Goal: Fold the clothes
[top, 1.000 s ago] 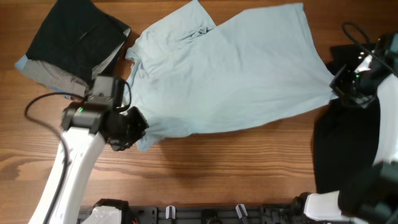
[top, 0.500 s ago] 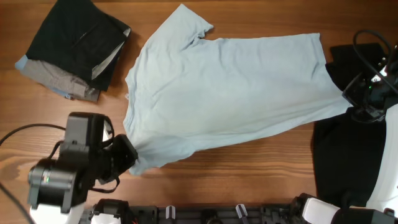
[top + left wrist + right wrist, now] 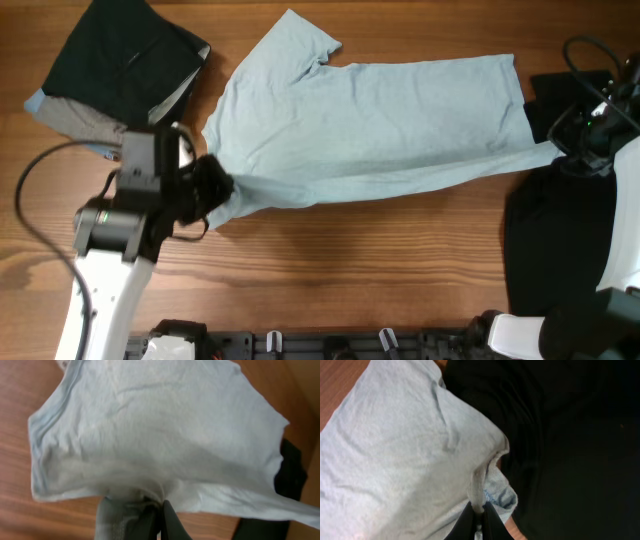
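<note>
- The pale blue T-shirt (image 3: 370, 120) lay across the wooden table (image 3: 380, 260), pulled taut between the two arms.
- The left gripper (image 3: 220, 188) had its fingers pinched together on a bunch of fabric at the shirt's left end.
- The right gripper (image 3: 555, 150) was clamped on the shirt's opposite corner, above a black garment (image 3: 555, 250).
- A folded stack (image 3: 115, 75) of black and grey clothes sat at the far left.

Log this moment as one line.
left pincer: shut on light-blue T-shirt | right pincer: shut on same shirt | shirt edge: stretched between them
</note>
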You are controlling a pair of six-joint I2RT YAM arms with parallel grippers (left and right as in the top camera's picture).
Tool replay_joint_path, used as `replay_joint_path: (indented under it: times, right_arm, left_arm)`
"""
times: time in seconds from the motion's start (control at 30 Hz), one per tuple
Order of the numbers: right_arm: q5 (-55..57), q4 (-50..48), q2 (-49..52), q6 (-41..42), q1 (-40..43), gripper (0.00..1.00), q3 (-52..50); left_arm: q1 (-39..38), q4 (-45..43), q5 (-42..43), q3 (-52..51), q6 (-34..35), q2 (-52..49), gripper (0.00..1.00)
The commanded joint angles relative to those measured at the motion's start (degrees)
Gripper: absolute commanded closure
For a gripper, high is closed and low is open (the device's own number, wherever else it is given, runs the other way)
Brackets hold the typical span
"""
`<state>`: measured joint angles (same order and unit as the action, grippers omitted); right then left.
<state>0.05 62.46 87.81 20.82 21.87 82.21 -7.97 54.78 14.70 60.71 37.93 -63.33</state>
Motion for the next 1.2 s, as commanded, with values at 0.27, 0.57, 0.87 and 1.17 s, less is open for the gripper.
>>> replay_joint_path:
  times: [0.27, 0.57, 0.87, 1.17]
  right_arm:
    - [-0.5, -4.9, 4.6, 3.4, 0.3, 0.96, 0.7]
    - [-6.4, -10.6, 7.0, 4.4, 0.3, 0.96, 0.7]
    - [-9.1, -14.2, 10.5, 3.6, -0.1, 0.96, 0.7]
    - [-9.1, -15.3, 15.0, 3.1, -0.3, 0.96, 0.7]
  left_arm:
    - [-0.8, -16.3, -0.4, 0.3, -6.7, -14.8, 0.96]
    - [-0.8, -26.3, -1.7, 0.3, -8.8, -15.6, 0.96]
    - [-0.8, -23.7, -5.2, 0.3, -9.2, -15.6, 0.96]
    - [-0.8, -23.7, -6.9, 0.3, -9.3, -16.0, 0.88]
